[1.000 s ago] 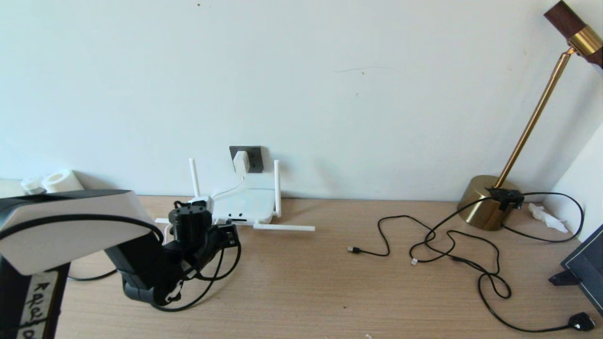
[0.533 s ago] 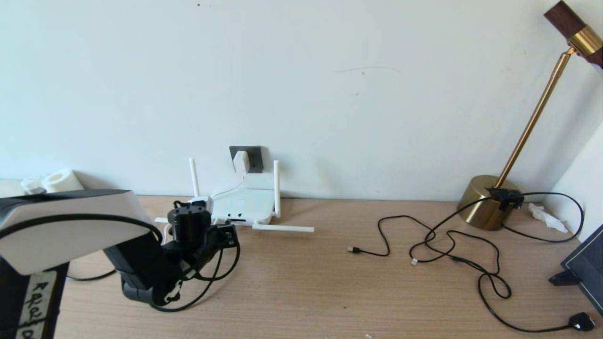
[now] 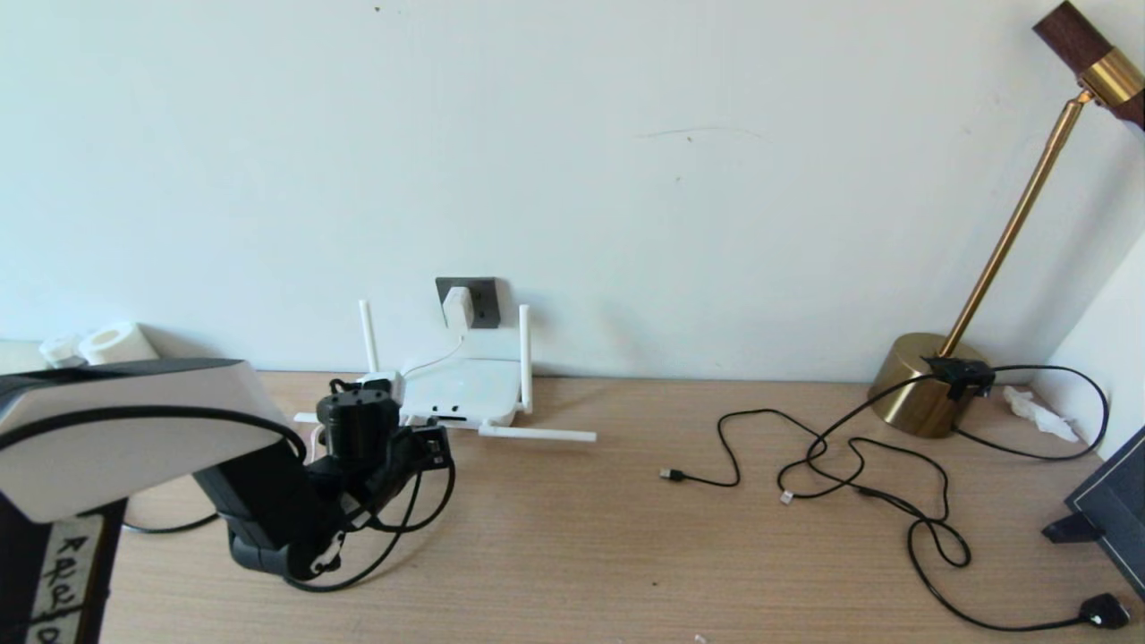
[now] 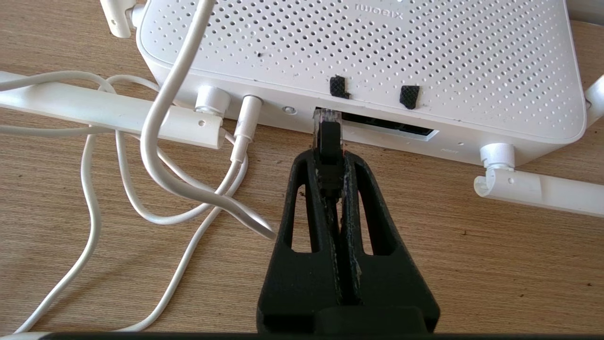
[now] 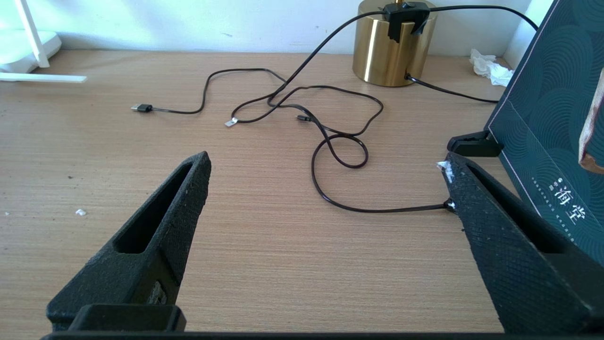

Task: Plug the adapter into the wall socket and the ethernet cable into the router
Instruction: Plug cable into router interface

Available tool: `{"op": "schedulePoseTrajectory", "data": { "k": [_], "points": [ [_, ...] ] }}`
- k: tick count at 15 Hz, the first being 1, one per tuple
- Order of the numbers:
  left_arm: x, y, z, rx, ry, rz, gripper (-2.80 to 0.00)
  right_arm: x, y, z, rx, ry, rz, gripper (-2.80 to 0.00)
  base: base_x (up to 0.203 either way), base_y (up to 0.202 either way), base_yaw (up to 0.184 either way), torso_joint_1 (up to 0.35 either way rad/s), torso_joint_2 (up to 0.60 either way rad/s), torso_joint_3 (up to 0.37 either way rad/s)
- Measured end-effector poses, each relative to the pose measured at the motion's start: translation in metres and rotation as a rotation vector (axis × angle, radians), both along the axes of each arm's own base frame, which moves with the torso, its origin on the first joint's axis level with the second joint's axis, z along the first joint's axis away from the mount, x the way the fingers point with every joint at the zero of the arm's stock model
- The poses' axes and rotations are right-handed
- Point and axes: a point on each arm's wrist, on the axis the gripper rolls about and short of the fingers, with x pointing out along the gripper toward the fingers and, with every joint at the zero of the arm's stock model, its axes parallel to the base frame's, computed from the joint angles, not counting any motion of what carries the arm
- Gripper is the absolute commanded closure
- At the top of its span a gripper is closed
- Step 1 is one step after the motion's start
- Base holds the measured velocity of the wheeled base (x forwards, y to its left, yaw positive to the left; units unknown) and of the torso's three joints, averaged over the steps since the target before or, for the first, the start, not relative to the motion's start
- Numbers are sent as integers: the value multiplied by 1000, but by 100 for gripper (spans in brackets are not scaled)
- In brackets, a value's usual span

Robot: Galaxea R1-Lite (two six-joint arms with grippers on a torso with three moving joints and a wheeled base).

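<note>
The white router lies against the wall under the dark grey wall socket. The white adapter sits in that socket, and its white cord loops on the table beside the router. My left gripper is shut on the black ethernet cable. The cable's clear connector is at the left end of the dark port slot; I cannot tell how far in it is. In the head view the left gripper is just in front of the router. My right gripper hangs open over bare table, holding nothing.
Thin black cables with a small USB plug sprawl across the right half of the table. A brass lamp base stands at the back right and a dark teal box at the right edge. Paper rolls sit at the far left.
The left arm and its gripper have crept slightly to the left while still holding the cable at the router. Nothing else has moved.
</note>
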Motion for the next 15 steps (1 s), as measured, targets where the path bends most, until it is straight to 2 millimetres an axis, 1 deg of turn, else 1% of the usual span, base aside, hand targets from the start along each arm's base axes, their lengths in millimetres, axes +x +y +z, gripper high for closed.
{"op": "schedulePoseTrajectory", "data": {
  "k": [15],
  "points": [
    [-1, -1, 2, 33, -4, -17, 0, 0, 0, 0, 0, 0, 0, -280, 0, 0, 0, 0, 0, 0]
  ]
}}
